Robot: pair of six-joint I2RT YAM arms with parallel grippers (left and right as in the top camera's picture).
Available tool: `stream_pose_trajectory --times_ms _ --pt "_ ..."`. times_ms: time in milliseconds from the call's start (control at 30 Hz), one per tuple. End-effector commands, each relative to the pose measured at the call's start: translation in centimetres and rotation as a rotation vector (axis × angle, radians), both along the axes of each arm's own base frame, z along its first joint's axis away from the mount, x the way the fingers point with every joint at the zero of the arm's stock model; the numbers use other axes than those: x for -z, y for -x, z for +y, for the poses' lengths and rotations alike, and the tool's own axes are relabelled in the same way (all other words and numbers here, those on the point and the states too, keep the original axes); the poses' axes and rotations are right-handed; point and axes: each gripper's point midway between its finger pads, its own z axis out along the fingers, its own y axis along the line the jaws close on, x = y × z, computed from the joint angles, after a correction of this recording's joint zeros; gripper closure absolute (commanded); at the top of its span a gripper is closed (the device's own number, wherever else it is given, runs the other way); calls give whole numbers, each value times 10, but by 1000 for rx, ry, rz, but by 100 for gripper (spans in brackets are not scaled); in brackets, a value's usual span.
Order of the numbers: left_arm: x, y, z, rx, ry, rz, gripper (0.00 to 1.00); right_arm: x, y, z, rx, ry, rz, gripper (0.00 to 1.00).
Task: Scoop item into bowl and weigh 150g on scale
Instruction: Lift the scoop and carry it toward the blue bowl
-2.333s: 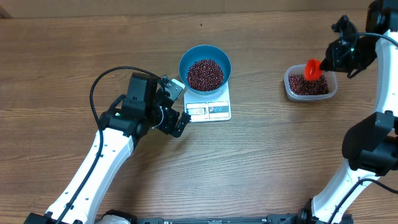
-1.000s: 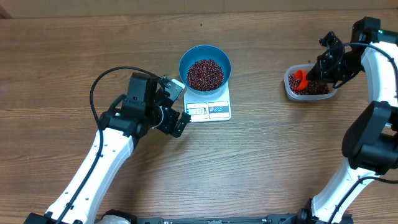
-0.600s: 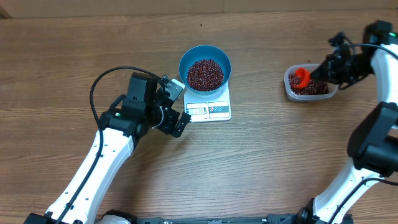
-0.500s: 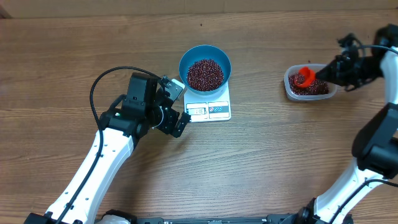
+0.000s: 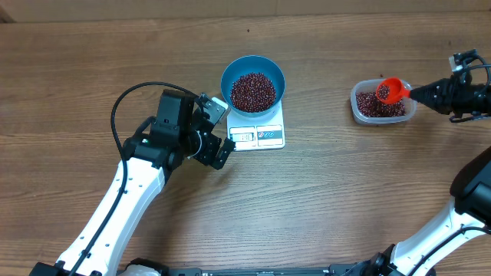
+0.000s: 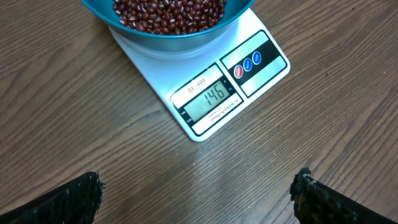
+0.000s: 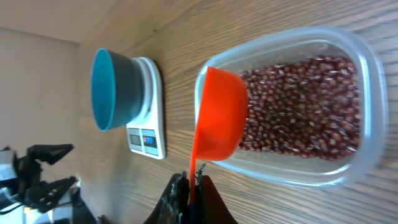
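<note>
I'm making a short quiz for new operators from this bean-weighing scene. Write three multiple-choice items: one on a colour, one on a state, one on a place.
1. The bowl is: A blue; B red; C white.
2. The left hand is: A wide open, empty; B shut, empty; C shut on the bowl.
3. The scoop is held above: A the left hand; B the bowl; C the tub.

Answers:
1. A: its sides show blue in the overhead view.
2. A: its fingers stand far apart with nothing between them.
3. C: the right wrist view shows the tub under it.
</note>
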Motion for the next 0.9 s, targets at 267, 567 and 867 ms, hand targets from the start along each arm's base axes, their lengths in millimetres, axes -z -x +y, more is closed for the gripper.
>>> stream_pose_trajectory --times_ms 267,567,867 --pt "3 0 0 -7 4 12 0 -13 -16 61 -142 -45 -57 96" --pt "3 0 0 -7 3 12 1 -33 -31 120 -242 -56 -75 96" --pt "3 0 0 -7 3 12 0 -48 -47 195 -306 -66 -56 96"
